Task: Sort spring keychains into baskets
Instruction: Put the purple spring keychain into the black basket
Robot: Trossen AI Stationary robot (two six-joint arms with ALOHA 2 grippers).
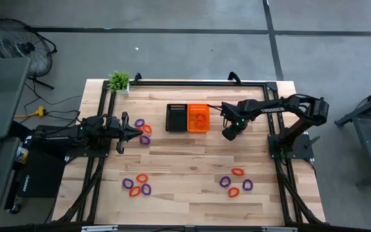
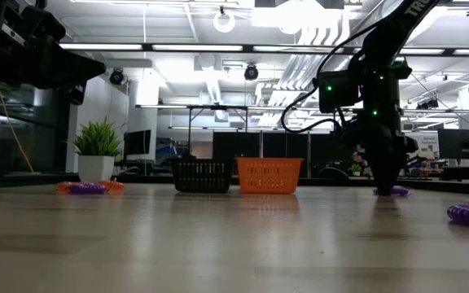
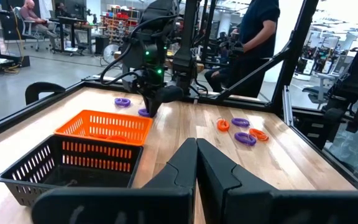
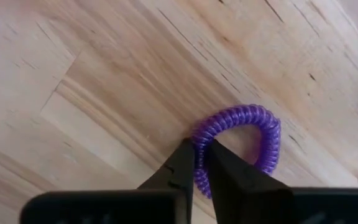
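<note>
Just beside the bright orange plastic mesh basket (image 1: pixel 198 118), a purple coiled spring keychain (image 4: pixel 241 146) is pinched thinly on the wooden table by the right gripper (image 4: pixel 200 151), so it could be dropped if lifted.

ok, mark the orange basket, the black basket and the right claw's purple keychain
orange basket (image 1: pixel 198 128), high view, near rim.
black basket (image 1: pixel 176 127), high view, near rim.
purple keychain (image 4: pixel 253 116), right wrist view, top of the coil, pinched by the right claw (image 4: pixel 201 155).
</note>
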